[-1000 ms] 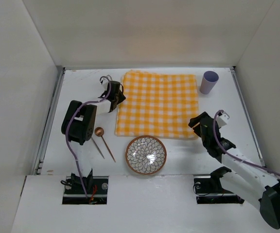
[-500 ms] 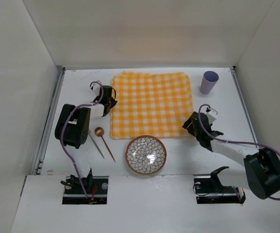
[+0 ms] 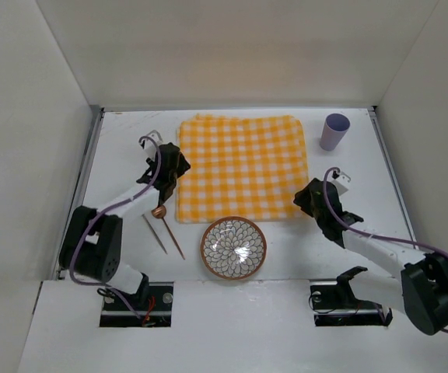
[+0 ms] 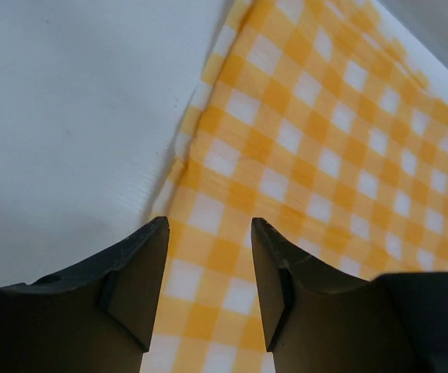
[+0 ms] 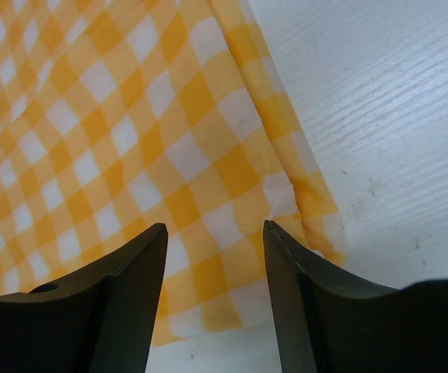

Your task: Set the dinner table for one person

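Yellow-and-white checkered cloth [image 5: 115, 116] is lying spread across the upper left. The white dinner table [image 5: 387, 116] is showing to the cloth's right and in a thin strip below its near edge. A slight fold is running along the cloth's right edge down to its corner. The right gripper [image 5: 214, 233] is sitting over that corner area, dark jaws standing apart and gripping nothing. Contact with the cloth cannot be made out.

Cloth [image 4: 325, 155] cut off by wrist frames; utensils [image 3: 159, 210] indistinct.
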Robot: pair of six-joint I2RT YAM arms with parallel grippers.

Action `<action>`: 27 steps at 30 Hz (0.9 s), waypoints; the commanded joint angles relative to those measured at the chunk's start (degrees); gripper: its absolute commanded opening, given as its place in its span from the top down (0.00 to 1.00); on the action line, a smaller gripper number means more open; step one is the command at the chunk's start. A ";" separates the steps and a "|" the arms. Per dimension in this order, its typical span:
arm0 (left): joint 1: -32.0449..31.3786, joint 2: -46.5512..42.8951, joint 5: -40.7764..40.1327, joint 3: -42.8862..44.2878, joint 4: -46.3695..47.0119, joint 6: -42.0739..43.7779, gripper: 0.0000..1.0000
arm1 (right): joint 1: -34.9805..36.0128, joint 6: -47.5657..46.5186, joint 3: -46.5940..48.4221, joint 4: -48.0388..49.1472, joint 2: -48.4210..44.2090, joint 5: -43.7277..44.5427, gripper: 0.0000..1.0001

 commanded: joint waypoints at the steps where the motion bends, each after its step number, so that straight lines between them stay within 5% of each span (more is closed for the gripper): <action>1: -4.64 -7.62 -4.52 -5.29 -5.18 0.20 0.55 | 0.51 0.45 -1.58 -1.99 -3.92 0.09 0.46; 6: -9.30 -19.23 -10.85 -14.26 -18.72 -9.18 0.56 | 1.13 -0.17 -1.06 -2.26 -3.49 -1.75 0.84; 8: -10.62 -22.66 -11.38 -16.90 -23.81 -14.37 0.56 | 1.22 0.36 -0.89 -1.56 -3.84 -1.93 0.86; 11: -11.94 -25.65 -9.98 -19.19 -26.91 -18.69 0.56 | 1.22 -0.34 0.34 -2.17 -4.10 -1.50 0.82; 16: -11.60 -25.14 -7.97 -20.78 -25.52 -19.05 0.55 | 0.52 -1.57 -0.88 -2.61 -8.05 -0.35 0.47; 22: -14.23 -20.48 -6.29 -20.96 -21.03 -19.14 0.58 | 1.13 -1.67 -0.71 -2.35 -8.59 -0.53 0.45; 27: -14.58 -18.19 -5.85 -21.48 -18.57 -18.70 0.71 | 3.59 -0.70 -1.06 -0.94 -5.95 -0.88 0.45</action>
